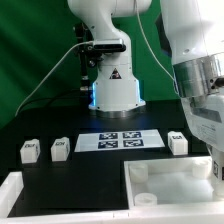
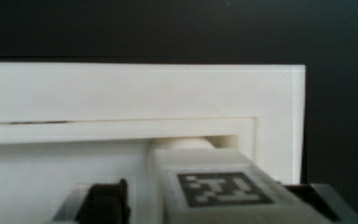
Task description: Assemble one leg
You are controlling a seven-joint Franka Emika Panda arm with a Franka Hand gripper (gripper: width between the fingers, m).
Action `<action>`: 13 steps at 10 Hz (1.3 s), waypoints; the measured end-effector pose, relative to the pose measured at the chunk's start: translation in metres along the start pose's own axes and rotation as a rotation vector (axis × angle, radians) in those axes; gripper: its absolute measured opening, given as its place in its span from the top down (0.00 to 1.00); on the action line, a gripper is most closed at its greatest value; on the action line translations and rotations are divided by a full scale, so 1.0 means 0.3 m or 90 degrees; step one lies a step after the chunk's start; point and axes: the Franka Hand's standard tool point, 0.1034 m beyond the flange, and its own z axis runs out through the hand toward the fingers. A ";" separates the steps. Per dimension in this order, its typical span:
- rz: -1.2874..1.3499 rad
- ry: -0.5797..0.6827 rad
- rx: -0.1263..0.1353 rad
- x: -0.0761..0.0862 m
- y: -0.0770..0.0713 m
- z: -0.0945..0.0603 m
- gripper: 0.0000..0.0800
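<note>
- where's the leg (image 2: 213,178)?
- between the gripper (image 2: 208,200) fingers (image 2: 108,203), its end at the tray (image 2: 140,95) inner wall.
- jaws clamped on it?
- can't tell; dark slivers flank it.

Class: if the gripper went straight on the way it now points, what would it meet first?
Probably the white tray panel; depth is unclear.

- A small, stubby white plastic leg (image 2: 211,178), with its black-and-white square tag facing the camera, is loose between the end effector's (image 2: 208,200) open dark fingers (image 2: 105,202).
- The leg's far end is over the recess of a large white tray-like panel (image 2: 140,95), near a rim corner.
- Black table (image 2: 176,30) shows past the panel.
</note>
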 end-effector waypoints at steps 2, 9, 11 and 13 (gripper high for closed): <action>-0.010 0.000 0.000 -0.001 0.001 0.001 0.33; -0.526 -0.010 -0.012 0.004 0.000 -0.027 0.19; -0.659 -0.007 -0.015 0.010 -0.001 -0.028 0.19; -0.851 -0.031 -0.081 -0.001 -0.018 -0.034 0.19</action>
